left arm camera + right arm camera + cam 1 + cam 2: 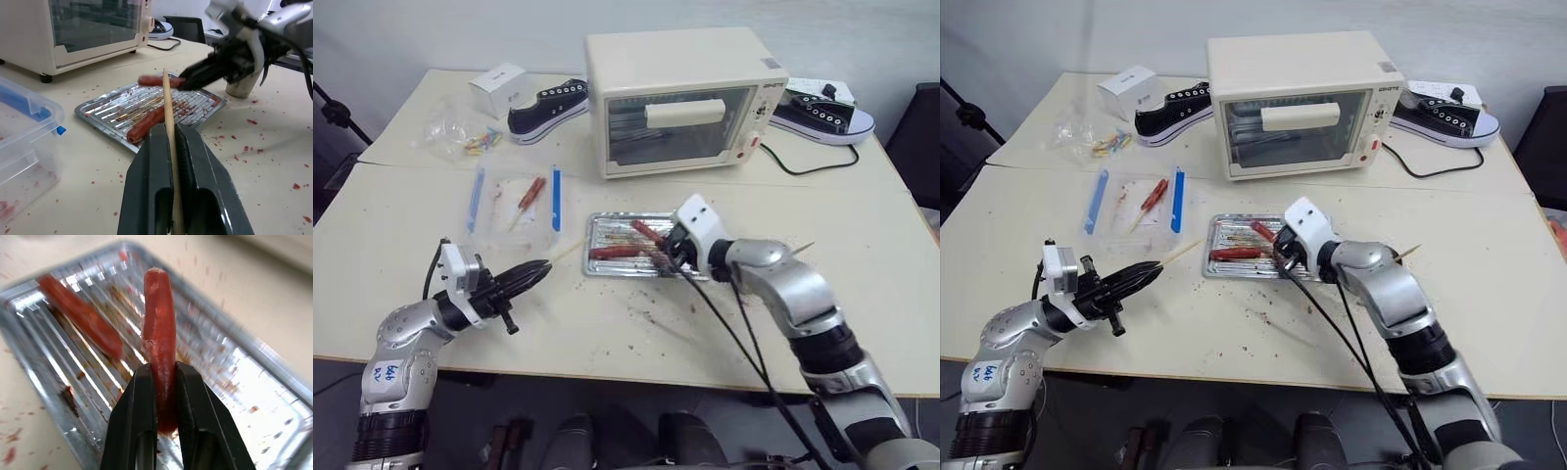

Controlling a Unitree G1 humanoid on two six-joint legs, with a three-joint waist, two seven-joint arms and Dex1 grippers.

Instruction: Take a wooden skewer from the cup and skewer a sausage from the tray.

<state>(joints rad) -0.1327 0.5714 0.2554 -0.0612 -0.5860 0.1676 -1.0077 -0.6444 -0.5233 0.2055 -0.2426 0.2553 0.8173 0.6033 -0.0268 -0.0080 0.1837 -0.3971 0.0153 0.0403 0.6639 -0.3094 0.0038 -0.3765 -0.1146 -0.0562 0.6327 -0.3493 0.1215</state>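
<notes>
My left gripper is shut on a thin pale wooden skewer, whose tip points across the table toward the tray. The silvery ridged tray lies in front of the toaster oven. Just above the tray, my right gripper is shut on one end of a glossy red-brown sausage, which sticks out past the fingertips. A second sausage lies in the tray. The cup stands behind my right hand, mostly hidden by it, with a skewer tip poking out.
A cream toaster oven stands behind the tray, its black cable trailing right. A clear plastic box with blue edges lies left of the tray. Two shoes and a white box sit at the back.
</notes>
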